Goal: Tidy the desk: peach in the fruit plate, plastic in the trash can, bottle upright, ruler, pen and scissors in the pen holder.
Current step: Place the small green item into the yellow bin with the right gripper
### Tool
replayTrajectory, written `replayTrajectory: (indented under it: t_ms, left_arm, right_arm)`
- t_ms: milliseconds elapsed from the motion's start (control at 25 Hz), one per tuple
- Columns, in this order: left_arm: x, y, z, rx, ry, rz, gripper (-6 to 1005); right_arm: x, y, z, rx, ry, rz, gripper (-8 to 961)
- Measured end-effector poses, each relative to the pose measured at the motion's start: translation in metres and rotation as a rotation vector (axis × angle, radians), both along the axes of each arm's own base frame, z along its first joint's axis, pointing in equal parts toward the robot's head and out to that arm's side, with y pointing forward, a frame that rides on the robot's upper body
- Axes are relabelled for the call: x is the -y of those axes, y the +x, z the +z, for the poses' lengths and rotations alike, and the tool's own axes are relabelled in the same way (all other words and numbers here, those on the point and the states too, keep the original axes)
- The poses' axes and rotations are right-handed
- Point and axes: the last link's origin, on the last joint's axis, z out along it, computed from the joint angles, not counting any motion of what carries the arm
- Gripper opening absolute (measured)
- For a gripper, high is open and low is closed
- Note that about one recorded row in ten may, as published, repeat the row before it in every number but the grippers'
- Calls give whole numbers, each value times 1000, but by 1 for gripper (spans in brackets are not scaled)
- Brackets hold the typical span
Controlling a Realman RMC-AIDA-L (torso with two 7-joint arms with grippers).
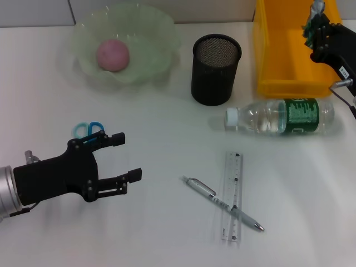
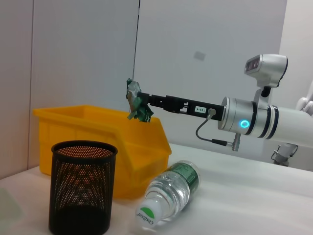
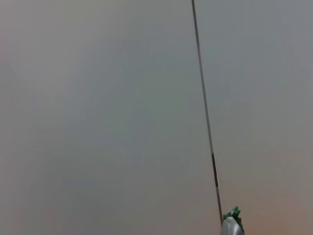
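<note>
A crumpled green and silver piece of plastic point(image 2: 137, 104) is pinched in the right gripper point(image 2: 142, 105), which is held in the air above the yellow trash can point(image 1: 283, 50). The right arm reaches out level over the bin's near edge. The left gripper point(image 1: 130, 158) hovers low over the white desk point(image 1: 167, 233) with its fingers spread wide and nothing between them; blue-handled scissors point(image 1: 88, 130) lie just beside it. A pink peach point(image 1: 113, 54) sits in the pale green fruit plate point(image 1: 161, 33). The black mesh pen holder point(image 1: 216, 69) stands upright. The bottle point(image 1: 281, 117) lies on its side. A pen point(image 1: 222, 203) lies across a clear ruler point(image 1: 232, 167)
</note>
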Motion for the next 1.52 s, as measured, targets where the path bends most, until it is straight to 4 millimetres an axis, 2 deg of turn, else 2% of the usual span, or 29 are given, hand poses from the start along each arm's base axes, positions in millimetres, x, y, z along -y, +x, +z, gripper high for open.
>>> replayTrajectory:
  t_ms: [320, 640, 1520]
  left_arm:
    - [0, 0, 0, 2, -2, -2, 845]
    - [1, 1, 0, 5, -3, -3, 845]
    - [1, 0, 0, 2, 0, -6, 845]
  right_arm:
    - [-3, 1, -3, 15, -20, -18, 15]
    - [-15, 1, -14, 65, -88, -70, 15]
    - [-16, 0, -14, 63, -91, -70, 20]
